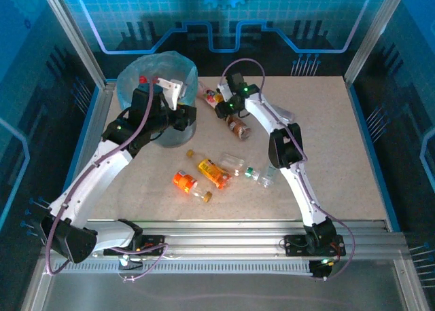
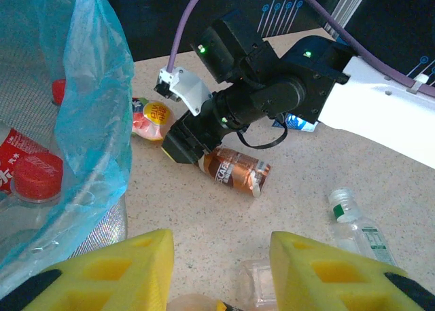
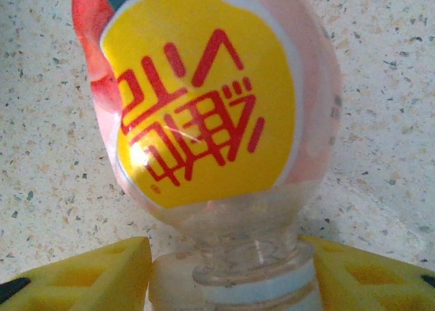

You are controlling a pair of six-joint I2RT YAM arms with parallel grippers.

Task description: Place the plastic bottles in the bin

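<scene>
The yellow-labelled bottle (image 3: 204,114) carries bold red Chinese-style characters; white marks on the red-labelled bottle (image 2: 15,163) at nine o'clock are too blurred to read.

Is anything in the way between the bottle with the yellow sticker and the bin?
Nothing on the table: the bottle lies right beside the bin. But the left gripper hangs near the rim on that side and may crowd the way in.
</scene>
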